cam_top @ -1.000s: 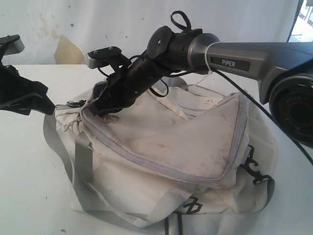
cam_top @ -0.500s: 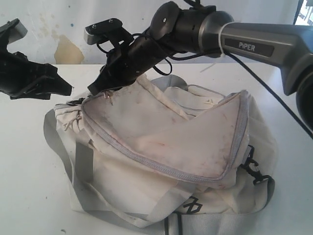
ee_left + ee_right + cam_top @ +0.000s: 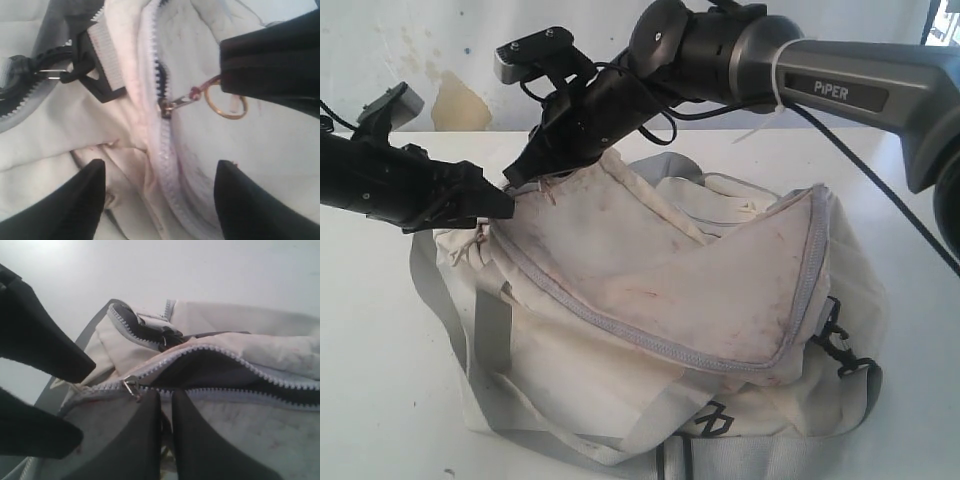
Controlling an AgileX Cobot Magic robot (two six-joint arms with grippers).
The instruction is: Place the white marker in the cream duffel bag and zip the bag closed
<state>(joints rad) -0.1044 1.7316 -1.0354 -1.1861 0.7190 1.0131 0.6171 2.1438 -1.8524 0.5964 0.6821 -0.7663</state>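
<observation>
The cream duffel bag (image 3: 700, 290) lies on the white table, its stained top flap pulled up at the left end. My right gripper (image 3: 523, 177) reaches across to that end and is shut on the zipper's gold pull ring (image 3: 225, 104), just beside the slider (image 3: 167, 107). In the right wrist view the gripper (image 3: 166, 407) sits against the zipper, which gapes open onto dark lining (image 3: 215, 371). My left gripper (image 3: 507, 205) stands open at the same corner; in the left wrist view the gripper (image 3: 160, 200) straddles the closed zipper track and fabric without gripping. The white marker is out of view.
A grey webbing strap (image 3: 490, 330) loops down the bag's left side, and black clips (image 3: 835, 345) hang at its right. A black buckle (image 3: 92, 75) on webbing lies close to the slider. The white table (image 3: 380, 330) surrounds the bag; a wall stands behind.
My left gripper has moved right, up to the bag's left corner. The right gripper has risen with the zipper pull, lifting the flap's corner.
</observation>
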